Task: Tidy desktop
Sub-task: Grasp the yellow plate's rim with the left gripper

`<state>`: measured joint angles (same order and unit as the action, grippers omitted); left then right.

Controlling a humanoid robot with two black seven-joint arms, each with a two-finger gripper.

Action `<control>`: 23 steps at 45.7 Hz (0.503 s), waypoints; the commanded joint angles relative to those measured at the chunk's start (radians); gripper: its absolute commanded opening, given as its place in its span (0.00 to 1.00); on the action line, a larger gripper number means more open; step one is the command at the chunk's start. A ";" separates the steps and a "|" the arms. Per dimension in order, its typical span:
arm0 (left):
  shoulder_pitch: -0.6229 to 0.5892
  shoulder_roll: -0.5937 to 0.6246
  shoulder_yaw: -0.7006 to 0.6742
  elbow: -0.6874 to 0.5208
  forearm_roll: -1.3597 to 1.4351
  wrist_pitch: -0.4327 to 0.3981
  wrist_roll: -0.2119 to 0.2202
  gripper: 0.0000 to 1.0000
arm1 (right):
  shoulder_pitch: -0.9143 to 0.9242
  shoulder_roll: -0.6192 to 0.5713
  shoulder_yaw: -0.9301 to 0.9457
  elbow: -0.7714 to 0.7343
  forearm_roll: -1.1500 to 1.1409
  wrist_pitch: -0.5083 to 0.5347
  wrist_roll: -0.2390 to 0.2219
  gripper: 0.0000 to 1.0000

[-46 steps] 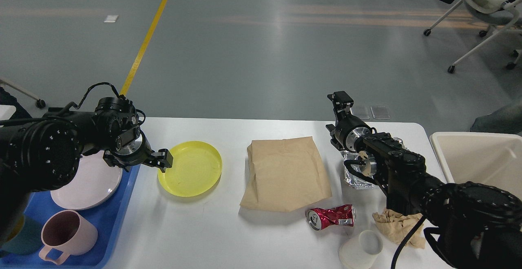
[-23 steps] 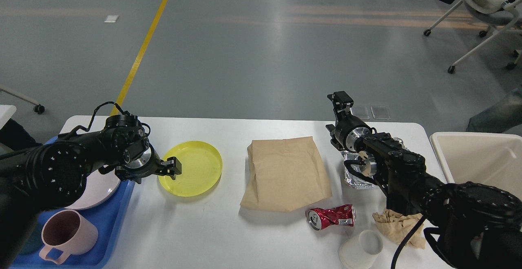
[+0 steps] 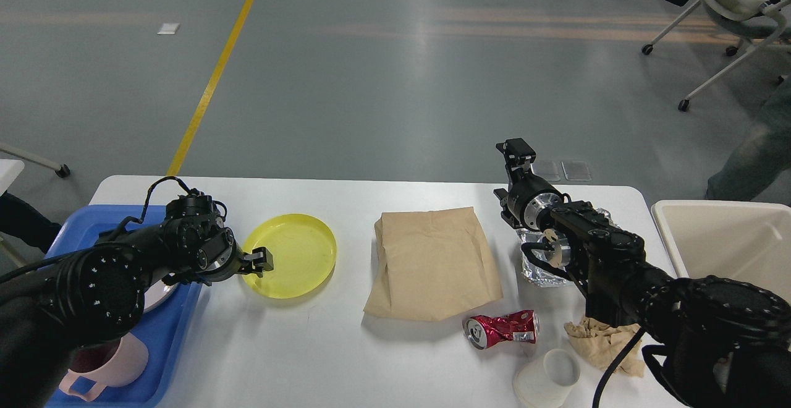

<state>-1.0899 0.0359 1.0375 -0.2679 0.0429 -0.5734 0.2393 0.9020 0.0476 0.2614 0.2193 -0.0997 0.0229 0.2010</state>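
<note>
Reaching low from the left, left claw (image 3: 262, 259) meeting the near-left rim of one yellow plate (image 3: 291, 255); grip state impossible to tell. Hanging raised over the far right of the counter (image 3: 296, 352), right claw (image 3: 518, 150), also impossible to tell whether released or clenched. Spreading wide and white across the lower view, carrying one brown paper bag (image 3: 435, 263), one crushed red can (image 3: 502, 328), one white paper cup (image 3: 547, 378), one foil piece (image 3: 539, 267), one crumpled napkin (image 3: 602, 346). Sitting at left, one blue tray (image 3: 93, 225) holding one pink mug (image 3: 108, 368).
</note>
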 commanded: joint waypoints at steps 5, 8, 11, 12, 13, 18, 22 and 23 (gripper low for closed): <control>0.002 -0.002 -0.001 -0.001 0.002 0.004 0.009 0.95 | 0.000 0.000 0.001 0.000 0.000 0.000 0.000 1.00; 0.002 -0.002 -0.004 -0.001 0.002 0.004 0.008 0.93 | 0.000 0.000 -0.001 0.000 0.000 0.000 0.000 1.00; 0.004 -0.002 -0.016 -0.001 0.002 0.004 0.009 0.88 | 0.000 0.000 -0.001 0.000 0.000 0.000 0.000 1.00; 0.004 -0.002 -0.020 -0.001 0.002 0.004 0.009 0.85 | 0.000 0.000 -0.001 0.000 0.000 0.000 0.000 1.00; 0.004 -0.002 -0.025 -0.001 0.002 0.003 0.009 0.81 | 0.000 0.000 -0.001 0.000 0.000 -0.001 0.000 1.00; 0.010 -0.001 -0.028 -0.001 0.002 -0.008 0.020 0.61 | 0.000 0.000 -0.001 0.000 0.000 0.000 0.000 1.00; 0.010 -0.001 -0.028 -0.001 0.002 -0.016 0.028 0.50 | 0.000 0.000 -0.001 0.000 0.000 0.000 0.000 1.00; 0.010 -0.001 -0.028 -0.001 0.002 -0.020 0.029 0.48 | 0.000 0.000 -0.001 0.000 0.000 0.000 0.000 1.00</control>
<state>-1.0808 0.0340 1.0105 -0.2685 0.0444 -0.5797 0.2595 0.9020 0.0476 0.2610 0.2194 -0.0997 0.0225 0.2010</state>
